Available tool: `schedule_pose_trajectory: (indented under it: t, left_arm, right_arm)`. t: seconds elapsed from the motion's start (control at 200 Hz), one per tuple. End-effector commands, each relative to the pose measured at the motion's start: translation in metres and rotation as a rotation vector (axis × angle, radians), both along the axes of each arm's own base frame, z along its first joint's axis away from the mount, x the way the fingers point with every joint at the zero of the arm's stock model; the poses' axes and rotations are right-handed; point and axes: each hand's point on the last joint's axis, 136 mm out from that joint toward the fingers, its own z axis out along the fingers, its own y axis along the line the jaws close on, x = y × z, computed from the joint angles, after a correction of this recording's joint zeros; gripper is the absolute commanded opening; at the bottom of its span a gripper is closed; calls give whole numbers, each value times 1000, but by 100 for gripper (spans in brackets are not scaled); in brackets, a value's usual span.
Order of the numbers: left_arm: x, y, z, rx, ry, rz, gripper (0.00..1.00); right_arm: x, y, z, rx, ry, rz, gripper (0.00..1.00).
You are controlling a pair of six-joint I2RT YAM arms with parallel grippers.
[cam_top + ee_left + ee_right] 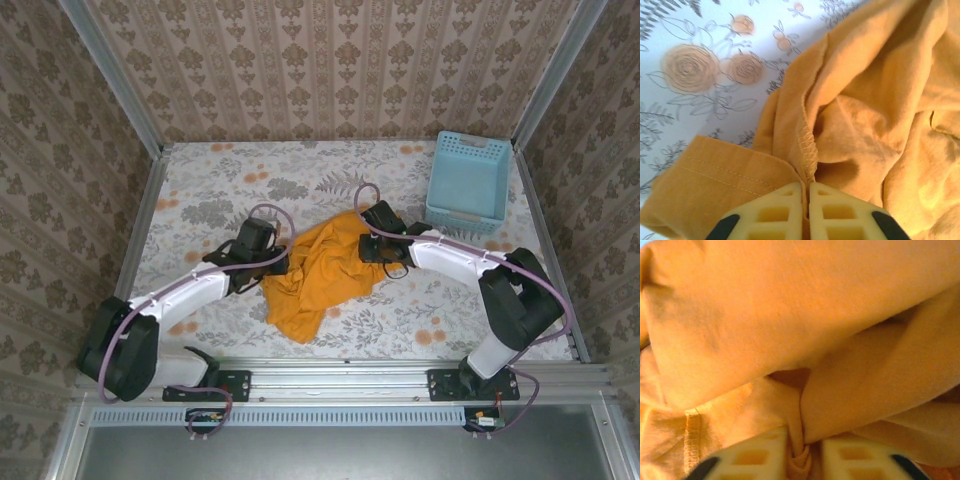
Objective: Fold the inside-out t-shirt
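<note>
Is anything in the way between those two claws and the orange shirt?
Nothing visible. The left gripper is all but closed on a fold of the inside-out t-shirt, and the right gripper is still closing around another fold. The blue basket sits apart at the table's far right corner.

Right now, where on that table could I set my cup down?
The far left corner of the table, behind the left arm, is bare, and so is the near strip between the t-shirt and the right arm. The middle is crowded: the left gripper pinches the bunched t-shirt and the right gripper is still closing on it. The basket takes the far right corner.
</note>
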Motion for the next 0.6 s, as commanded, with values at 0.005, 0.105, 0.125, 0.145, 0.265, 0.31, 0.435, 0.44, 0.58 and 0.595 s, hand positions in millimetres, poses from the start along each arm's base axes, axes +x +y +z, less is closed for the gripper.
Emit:
schedule_pose_trajectory:
  t: [0.005, 0.105, 0.125, 0.145, 0.265, 0.31, 0.435, 0.44, 0.58, 0.595]
  left_arm:
    - [17, 11, 46, -40, -99, 37, 4]
    - [24, 27, 84, -60, -180, 75, 0]
    - [25, 29, 94, -68, -199, 80, 0]
    - [24, 29, 103, -77, -218, 77, 0]
    - [27, 52, 160, -126, -349, 139, 0]
    - [24, 57, 183, -146, -402, 145, 0]
    - [10, 67, 237, -187, -541, 154, 0]
    - [9, 68, 240, -188, -547, 154, 0]
    - [-9, 84, 285, -214, -681, 189, 0]
    - [-11, 86, 287, -216, -689, 192, 0]
  right_arm:
    - [3, -13, 42, -58, -86, -4, 10]
    - [-1, -28, 87, -86, -181, -10, 5]
    - [-1, -31, 95, -90, -199, -12, 4]
    - [-3, -34, 109, -84, -230, -15, 3]
    - [-15, -50, 172, -60, -366, -23, 0]
    - [-21, -54, 197, -38, -425, -19, 0]
    - [-42, -68, 257, 29, -575, -17, 0]
    - [-43, -69, 260, 33, -581, -15, 0]
    - [-67, -81, 308, 94, -711, -4, 0]
    - [-68, -82, 312, 94, -720, -6, 0]
